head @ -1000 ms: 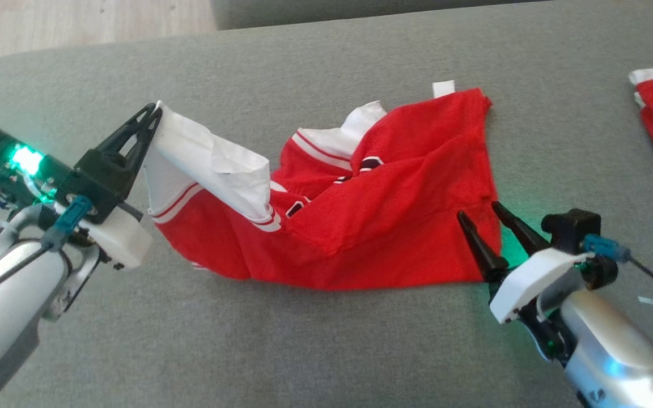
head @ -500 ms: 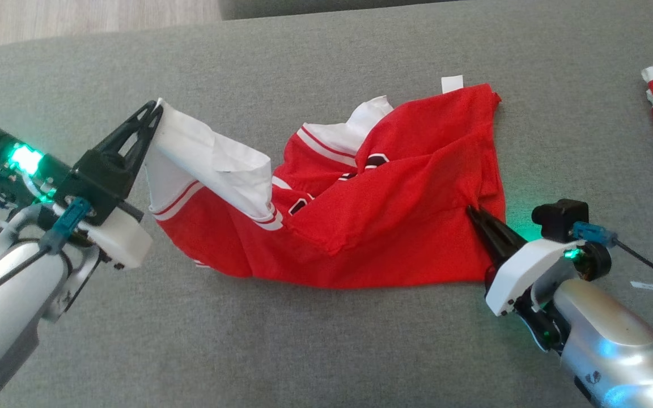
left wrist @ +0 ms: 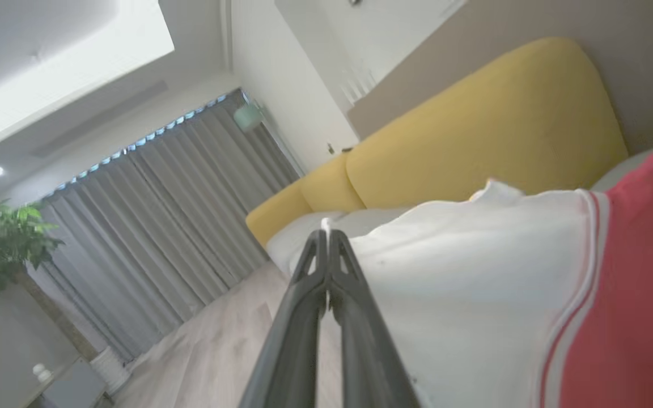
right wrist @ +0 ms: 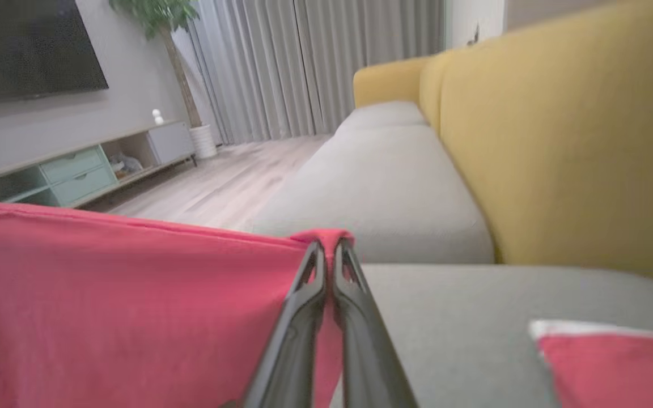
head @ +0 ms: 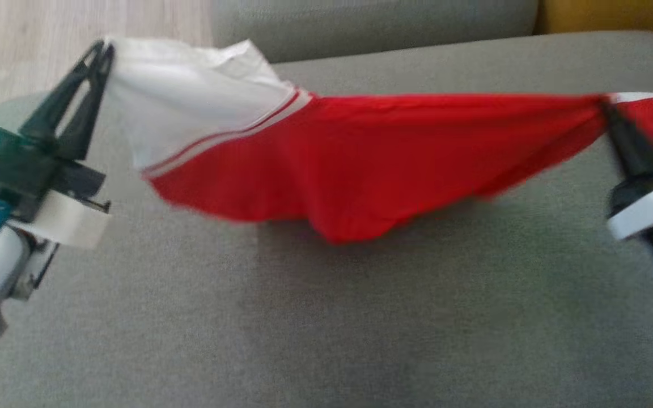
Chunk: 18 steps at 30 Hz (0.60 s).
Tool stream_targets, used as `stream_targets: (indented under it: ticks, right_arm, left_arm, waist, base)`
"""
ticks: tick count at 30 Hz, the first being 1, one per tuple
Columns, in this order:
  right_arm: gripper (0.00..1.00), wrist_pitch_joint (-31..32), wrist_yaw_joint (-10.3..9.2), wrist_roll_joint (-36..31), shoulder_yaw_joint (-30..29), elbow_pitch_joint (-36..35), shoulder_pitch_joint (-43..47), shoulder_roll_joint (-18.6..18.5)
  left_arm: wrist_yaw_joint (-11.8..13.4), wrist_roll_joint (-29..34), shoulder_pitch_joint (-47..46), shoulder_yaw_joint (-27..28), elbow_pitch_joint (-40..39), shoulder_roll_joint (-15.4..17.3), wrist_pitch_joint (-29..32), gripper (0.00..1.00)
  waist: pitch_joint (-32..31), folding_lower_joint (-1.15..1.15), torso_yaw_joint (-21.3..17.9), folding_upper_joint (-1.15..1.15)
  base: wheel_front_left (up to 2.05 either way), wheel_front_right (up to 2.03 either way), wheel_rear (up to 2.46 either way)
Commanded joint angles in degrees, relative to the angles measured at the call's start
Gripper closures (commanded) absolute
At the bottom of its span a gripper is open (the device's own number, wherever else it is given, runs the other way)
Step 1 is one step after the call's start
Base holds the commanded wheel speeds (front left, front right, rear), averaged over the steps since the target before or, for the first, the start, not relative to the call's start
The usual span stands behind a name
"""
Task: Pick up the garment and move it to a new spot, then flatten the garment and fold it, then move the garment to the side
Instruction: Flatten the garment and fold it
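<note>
The left end effector [head: 101,54] is clamped on the white end of the garment [head: 372,153], the right end effector [head: 607,105] on its red corner, so it hangs stretched over the sofa [head: 326,317]. Both pinches look thin (fingertips only); pulling wider could slip one free.

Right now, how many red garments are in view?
2. The held garment hangs stretched between left gripper and right gripper; the second garment lies on the cushion nearby. Others may be hidden.

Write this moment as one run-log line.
stage: pick-up | left gripper: shut on white end of garment | right gripper: shut on its red edge | garment: stretched between both, middle sagging toward grey cushion
</note>
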Motion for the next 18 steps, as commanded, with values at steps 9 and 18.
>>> stream_targets:
  ticks: [9,18]
  right_arm:
    - [1.00,3.3,0.39,-0.8,-15.3,-18.9,-4.8,-15.6]
    - [1.00,13.3,0.39,-14.9,-20.0,-20.5,-18.3,-12.2]
  left_arm:
    - [-3.6,-1.7,-13.8,10.2,-6.6,4.5,-6.7,1.00]
    - [-10.1,-3.3,-29.8,11.0,1.2,-0.5,-4.7,1.00]
  waist:
    - [-3.3,0.00,-2.6,0.00]
    - [-2.6,0.00,-3.1,0.00]
  base:
    - [0.00,0.00,0.00]
    - [0.00,0.00,0.00]
